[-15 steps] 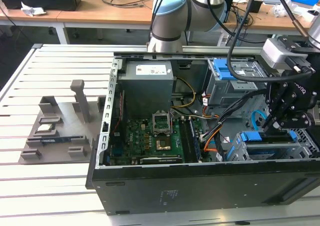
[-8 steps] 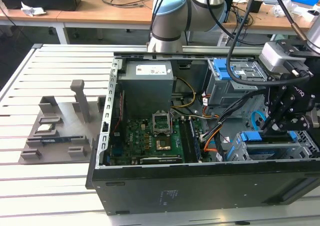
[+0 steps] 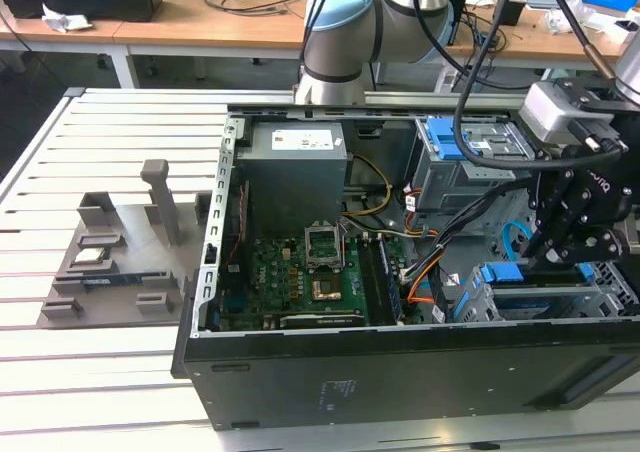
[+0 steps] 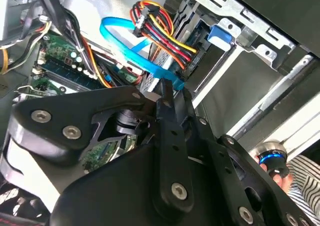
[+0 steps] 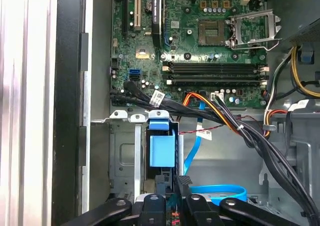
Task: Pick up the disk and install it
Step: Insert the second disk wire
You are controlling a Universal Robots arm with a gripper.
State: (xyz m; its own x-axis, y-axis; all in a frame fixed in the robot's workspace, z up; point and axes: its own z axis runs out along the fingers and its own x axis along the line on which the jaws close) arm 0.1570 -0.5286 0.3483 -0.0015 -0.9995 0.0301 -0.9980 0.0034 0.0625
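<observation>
Disk (image 3: 540,277): seated edgewise in drive cage (image 3: 610,297) of case (image 3: 400,372) at desk's (image 3: 100,392) front corner. Pincer (image 3: 548,257): narrow, at its blue carrier. Install nearly complete.

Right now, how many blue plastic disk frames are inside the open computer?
1. The blue plastic part at the far bay is a latch on the metal drive cage; the one blue frame sits in the near cage under the black gripper. Others may hide behind the arm.
</observation>
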